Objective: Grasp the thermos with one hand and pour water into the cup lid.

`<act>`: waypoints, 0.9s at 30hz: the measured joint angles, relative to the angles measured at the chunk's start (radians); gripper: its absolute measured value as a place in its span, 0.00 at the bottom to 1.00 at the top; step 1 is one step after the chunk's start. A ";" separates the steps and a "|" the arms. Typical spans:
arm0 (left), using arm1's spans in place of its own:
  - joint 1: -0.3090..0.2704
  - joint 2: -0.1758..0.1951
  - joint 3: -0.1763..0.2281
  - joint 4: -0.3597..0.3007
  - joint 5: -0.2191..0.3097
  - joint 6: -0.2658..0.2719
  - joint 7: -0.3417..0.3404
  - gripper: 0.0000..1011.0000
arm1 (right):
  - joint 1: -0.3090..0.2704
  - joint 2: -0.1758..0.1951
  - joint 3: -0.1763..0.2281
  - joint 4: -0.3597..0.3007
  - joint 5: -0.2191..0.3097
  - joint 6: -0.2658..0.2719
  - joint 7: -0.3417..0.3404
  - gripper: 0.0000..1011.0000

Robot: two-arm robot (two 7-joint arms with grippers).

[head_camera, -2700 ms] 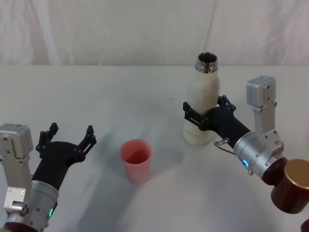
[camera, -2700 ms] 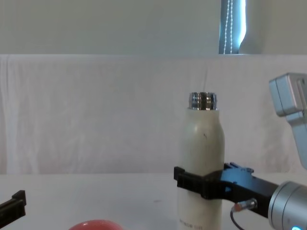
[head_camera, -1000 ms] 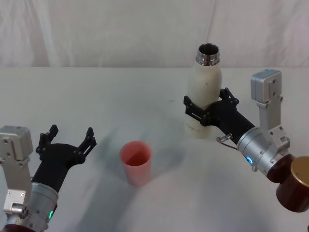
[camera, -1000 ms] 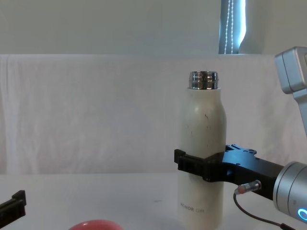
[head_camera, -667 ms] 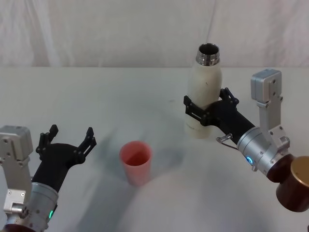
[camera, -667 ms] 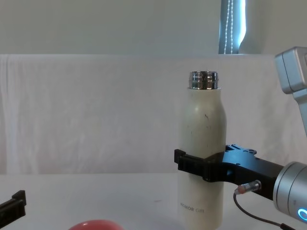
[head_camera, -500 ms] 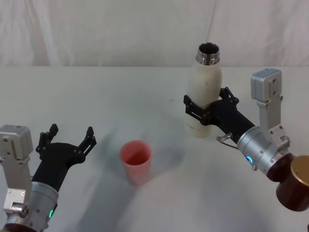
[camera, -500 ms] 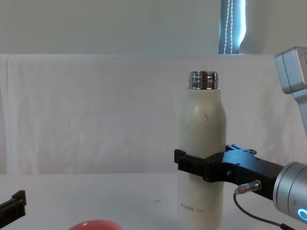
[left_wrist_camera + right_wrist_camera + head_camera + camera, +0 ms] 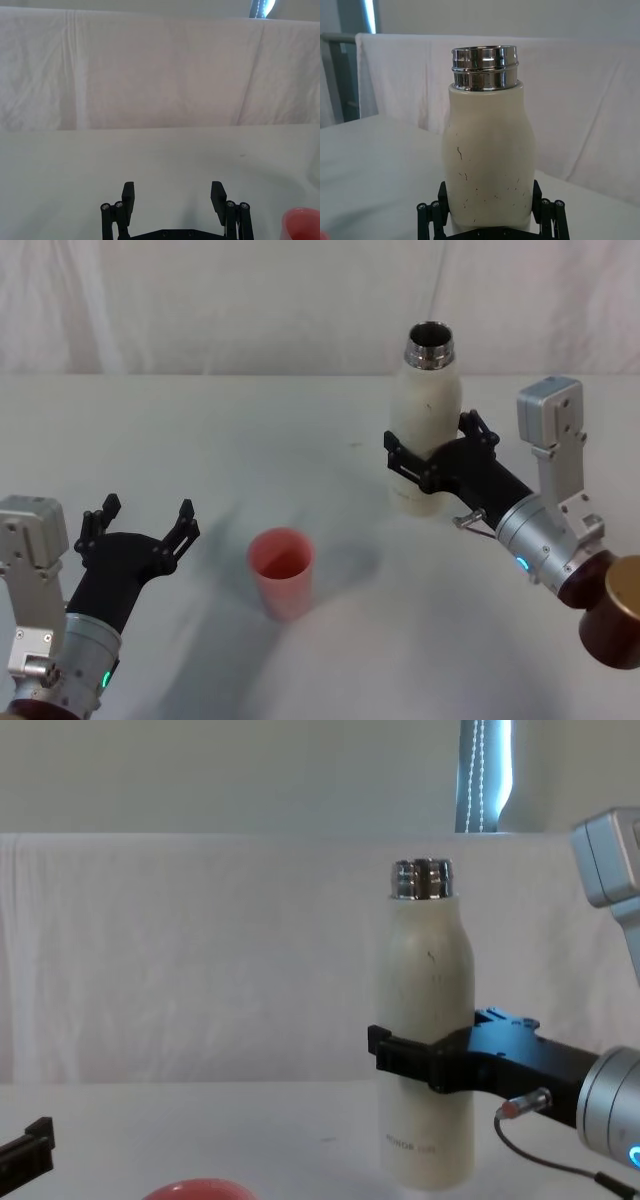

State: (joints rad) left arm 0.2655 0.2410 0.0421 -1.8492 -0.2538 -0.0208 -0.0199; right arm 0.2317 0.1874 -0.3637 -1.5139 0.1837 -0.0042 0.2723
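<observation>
The head view looks forward and down across the table (image 9: 200, 440) toward its far edge. The chest view sits lower and level, facing the white cloth backdrop (image 9: 200, 950); both share the bottle (image 9: 428, 430) and red cup (image 9: 282, 572). The right wrist view faces the bottle from very near. The left wrist view looks low along the table to the backdrop.

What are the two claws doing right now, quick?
Left tool: open, holding nothing, resting low near the cup lid.
Right tool: closed around the thermos, which stands upright.
</observation>
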 joint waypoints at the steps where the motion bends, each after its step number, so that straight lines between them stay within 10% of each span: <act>1: 0.000 0.000 0.000 0.000 0.000 0.000 0.000 0.99 | 0.001 0.004 -0.001 -0.003 -0.004 -0.001 0.003 0.95; 27: 0.000 0.000 0.000 0.000 0.000 0.000 0.000 0.99 | 0.027 0.081 -0.106 -0.075 -0.384 -0.036 -0.044 0.95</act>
State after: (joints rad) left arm 0.2655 0.2410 0.0421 -1.8492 -0.2538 -0.0207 -0.0199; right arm 0.2585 0.2682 -0.4694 -1.5889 -0.2002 -0.0401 0.2281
